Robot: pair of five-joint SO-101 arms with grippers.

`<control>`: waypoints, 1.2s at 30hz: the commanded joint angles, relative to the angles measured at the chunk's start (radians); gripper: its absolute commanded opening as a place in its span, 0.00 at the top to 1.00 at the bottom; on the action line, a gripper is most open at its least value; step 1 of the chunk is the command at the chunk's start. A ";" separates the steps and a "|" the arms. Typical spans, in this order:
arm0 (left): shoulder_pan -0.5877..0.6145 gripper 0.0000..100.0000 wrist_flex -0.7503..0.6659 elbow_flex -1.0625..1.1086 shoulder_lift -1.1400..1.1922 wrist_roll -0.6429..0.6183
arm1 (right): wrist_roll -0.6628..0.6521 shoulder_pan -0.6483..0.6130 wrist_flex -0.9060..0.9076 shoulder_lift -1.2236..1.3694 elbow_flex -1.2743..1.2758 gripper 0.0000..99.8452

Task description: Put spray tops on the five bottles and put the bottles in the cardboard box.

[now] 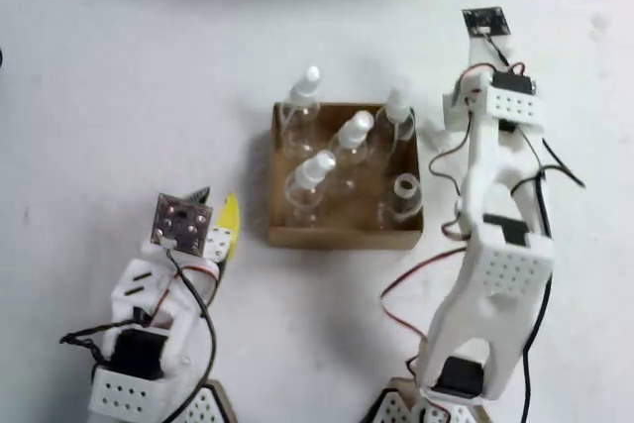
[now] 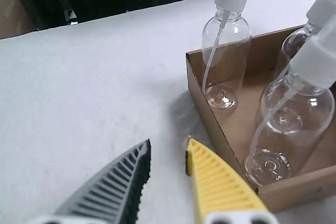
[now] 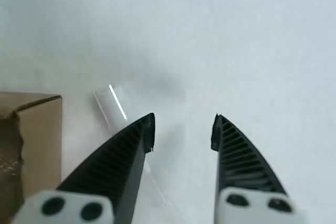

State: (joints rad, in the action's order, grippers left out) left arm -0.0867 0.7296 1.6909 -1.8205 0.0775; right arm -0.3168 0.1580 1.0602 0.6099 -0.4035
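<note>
All five bottles stand upright in the cardboard box (image 1: 342, 237). Four capped bottles (image 1: 312, 180) carry white spray tops. The fifth, the open bottle (image 1: 404, 193), sits in the box's near-right corner with a bare neck, so one top is not yet fitted.

Left gripper (image 2: 167, 150): the grey and yellow fingers have a narrow gap and hold nothing. It is low over the tabletop (image 1: 149, 76), just outside the box's left wall. Its fingers point along that wall towards the capped bottles, with the open bottle across the box from it.

Right gripper (image 3: 182, 129): the black fingers are moderately apart and empty, over bare tabletop off the box's right side. A thin clear strip (image 3: 111, 102) lies flat between the box corner and the fingers. Its long axis runs slantwise, and one end passes under one finger and out into the gap. I can't tell whether it's the missing top's dip tube.

My read: the right arm is nearer both the open bottle and the strip. If the strip belongs to the top, the gap needs to shift towards the box to straddle it, closing across its long axis.
</note>
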 commanded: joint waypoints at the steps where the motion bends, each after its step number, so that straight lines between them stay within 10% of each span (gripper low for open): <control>1: -0.015 0.90 -0.003 0.000 -0.007 0.012 | -0.017 -0.050 0.101 0.071 -0.181 0.84; 36: -0.015 0.90 -0.005 0.000 -0.007 0.012 | -0.078 -0.084 0.306 0.226 -0.338 0.85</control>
State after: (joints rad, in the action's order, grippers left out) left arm -0.0867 0.7296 1.6909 -1.8205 0.0775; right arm -0.3460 0.0783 1.3610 0.8661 -0.7288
